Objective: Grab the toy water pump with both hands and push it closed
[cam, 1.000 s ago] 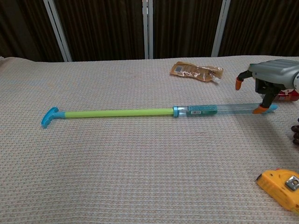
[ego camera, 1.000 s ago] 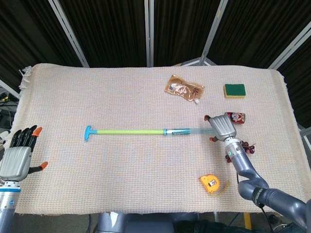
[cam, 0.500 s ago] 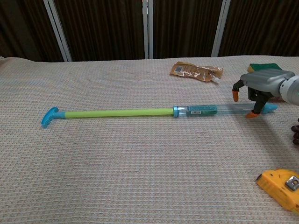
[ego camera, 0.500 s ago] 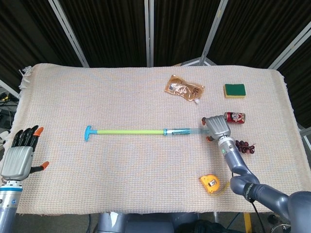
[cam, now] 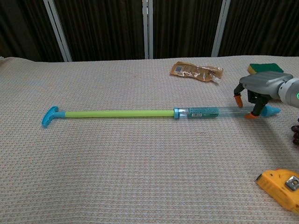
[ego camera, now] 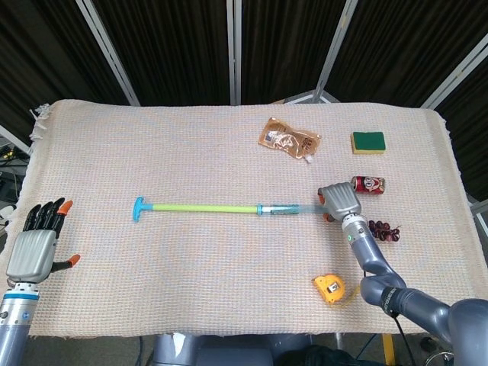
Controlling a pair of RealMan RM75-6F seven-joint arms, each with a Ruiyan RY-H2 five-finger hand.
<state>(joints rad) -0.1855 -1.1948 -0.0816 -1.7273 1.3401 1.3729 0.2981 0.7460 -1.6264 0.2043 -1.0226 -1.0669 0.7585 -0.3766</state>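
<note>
Fingers [cam: 238,100] of the right hand [cam: 258,91] straddle the clear barrel of the toy water pump [cam: 140,113], now closed on it, probably to anchor it on the desk [cam: 140,177]; left hand [ego camera: 34,248] waits open.

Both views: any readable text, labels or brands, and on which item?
No text is legible in either view.
Brown snack pouch: printing, too blurred to read.
Red can: a cartoon face, no readable words.
Toy water pump: teal label, too small.
Tape measure: small label, unreadable.
</note>
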